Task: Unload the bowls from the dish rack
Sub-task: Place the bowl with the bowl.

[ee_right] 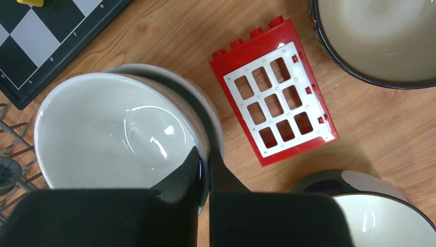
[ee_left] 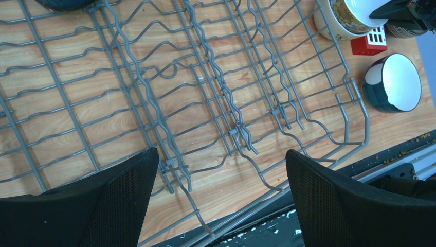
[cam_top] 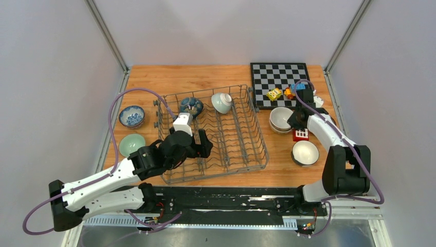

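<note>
The grey wire dish rack (cam_top: 241, 149) lies mid-table. Two bowls stand at its far end, a dark blue patterned one (cam_top: 191, 106) and a pale one (cam_top: 221, 102). My left gripper (cam_top: 191, 146) hangs open over the rack's near-left part. In the left wrist view its fingers (ee_left: 128, 200) spread wide above bare rack wires (ee_left: 226, 103), holding nothing. My right gripper (ee_right: 205, 154) is shut on the rim of a cream white bowl (ee_right: 113, 128), one finger inside and one outside. That bowl sits in or just over a second bowl (cam_top: 281, 123) right of the rack.
A blue-and-white bowl (cam_top: 131, 116) and a pale green bowl (cam_top: 132, 144) stand left of the rack. A dark bowl with a white inside (cam_top: 305, 153) and a red block (ee_right: 272, 105) lie near the right gripper. A chessboard (cam_top: 277, 77) with toy blocks sits far right.
</note>
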Motion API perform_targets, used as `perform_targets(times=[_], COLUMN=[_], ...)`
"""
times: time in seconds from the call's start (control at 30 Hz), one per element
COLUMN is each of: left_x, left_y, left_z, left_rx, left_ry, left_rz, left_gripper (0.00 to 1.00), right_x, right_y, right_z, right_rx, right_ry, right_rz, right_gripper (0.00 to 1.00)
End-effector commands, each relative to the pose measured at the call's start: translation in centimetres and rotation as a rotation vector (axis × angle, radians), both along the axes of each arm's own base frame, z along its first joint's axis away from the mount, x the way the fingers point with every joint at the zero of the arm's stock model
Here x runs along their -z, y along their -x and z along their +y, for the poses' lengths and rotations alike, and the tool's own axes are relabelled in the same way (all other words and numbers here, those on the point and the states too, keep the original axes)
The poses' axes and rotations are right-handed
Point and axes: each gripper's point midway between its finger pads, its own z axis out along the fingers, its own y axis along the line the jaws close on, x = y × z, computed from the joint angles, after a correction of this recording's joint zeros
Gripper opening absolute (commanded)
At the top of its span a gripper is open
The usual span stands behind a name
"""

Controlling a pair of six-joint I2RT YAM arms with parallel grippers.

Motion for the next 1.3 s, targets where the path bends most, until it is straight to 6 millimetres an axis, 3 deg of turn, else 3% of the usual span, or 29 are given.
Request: perform_targets(times=[0.0,0.1,0.47,0.77,0.83,1.0,1.27], left_x=[0.1,0.3,0.2,0.4,0.5,0.8,0.9], left_y=[-0.4,-0.3,-0.4,-0.3,-0.3,-0.2,-0.1], left_z=[-0.1,-0.3,-0.3,-0.5,-0.6,-1.1,-1.2], left_rx=[-0.018,-0.012,-0.010,-0.002,0.004,0.014,0.019], left_ry=[0.010,0.010,0.013,0.016,0.020,0.032,0.031], left_rz=[-0.003,0.003,-0.003,-0.001,0.001,0.011,0.023], left_gripper=[0.94,0.94,0.94,0.94,0.94,0.94,0.94], right_x=[-0.5,-0.4,-0.8,-2.6,-3.1,-2.4,-1.4], right_y=[-1.0,-0.9,-0.4,0.7,1.1,1.8,1.0], right_z=[0.1,0.2,0.2,-0.7,-1.0,-1.5,-0.8], right_rx=[-0.011,-0.020,-0.047,-0.059,-0.065,-0.064,-0.080], right_ry=[-0.022,-0.024,-0.019,0.036,0.056,0.055,0.019], right_rz=[-0.046,-0.041,-0.023,0.002,-0.002,0.030,0.063], right_gripper=[0.00,0.00,0.32,0.45,0.44,0.29,0.21])
